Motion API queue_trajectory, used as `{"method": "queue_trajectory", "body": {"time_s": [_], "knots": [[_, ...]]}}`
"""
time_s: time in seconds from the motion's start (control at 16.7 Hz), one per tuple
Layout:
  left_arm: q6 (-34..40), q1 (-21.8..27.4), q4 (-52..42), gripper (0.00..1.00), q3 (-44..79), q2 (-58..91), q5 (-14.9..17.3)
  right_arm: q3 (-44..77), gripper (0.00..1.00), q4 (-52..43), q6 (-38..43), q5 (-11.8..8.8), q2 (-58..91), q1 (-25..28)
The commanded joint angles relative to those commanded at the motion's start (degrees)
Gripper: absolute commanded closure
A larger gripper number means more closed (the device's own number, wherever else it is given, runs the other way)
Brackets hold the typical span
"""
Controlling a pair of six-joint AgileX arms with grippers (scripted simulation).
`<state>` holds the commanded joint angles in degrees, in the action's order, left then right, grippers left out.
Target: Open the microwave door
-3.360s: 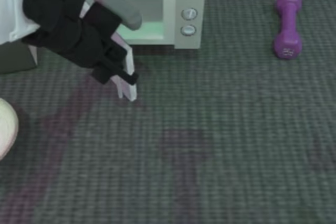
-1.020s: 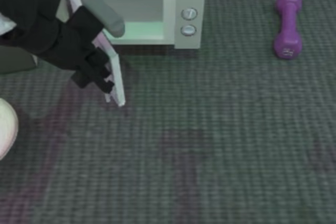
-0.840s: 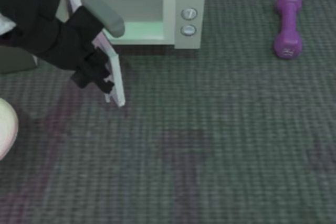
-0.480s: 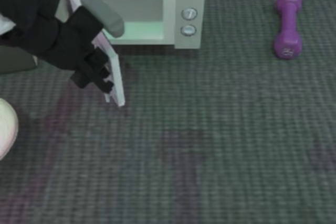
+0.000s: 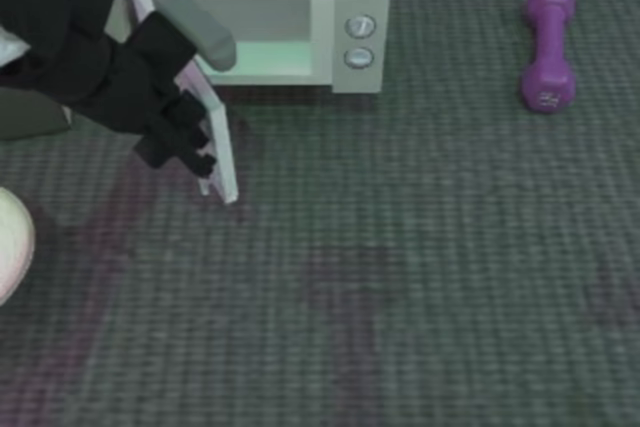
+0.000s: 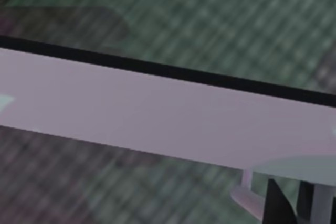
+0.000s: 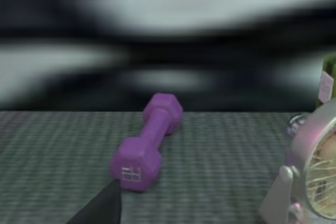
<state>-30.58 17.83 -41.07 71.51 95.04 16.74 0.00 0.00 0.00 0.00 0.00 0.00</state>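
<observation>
A dark woven mat (image 5: 420, 247) covered the table. We had our left gripper (image 5: 200, 162) reaching down in front of the microwave (image 5: 270, 22), clamped on the microwave door (image 5: 222, 147), which stood swung wide open, baring an empty green cavity. A purple dumbbell (image 5: 548, 45) lay well right of it.

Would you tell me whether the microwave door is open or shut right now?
Open: the microwave door stands swung out from the microwave, baring its green interior, left end effector at its edge.

- No legible text, number or brand is found anywhere.
- A small white mark is seen on the purple dumbbell (image 7: 149, 142), but cannot be read.
</observation>
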Motion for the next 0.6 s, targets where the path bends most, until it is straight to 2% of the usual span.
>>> {"method": "queue_trajectory", "body": {"time_s": [0.24, 0.6], "knots": [[-3.3, -1.2, -1.0, 1.00, 0.4, -0.2, 1.0, 0.0, 0.00, 0.0, 0.0, 0.0, 0.0, 0.0], [-11.9, -4.9, -4.3, 1.00, 0.5, -0.3, 4.8, 0.0, 0.00, 0.0, 0.0, 0.0, 0.0, 0.0]]}}
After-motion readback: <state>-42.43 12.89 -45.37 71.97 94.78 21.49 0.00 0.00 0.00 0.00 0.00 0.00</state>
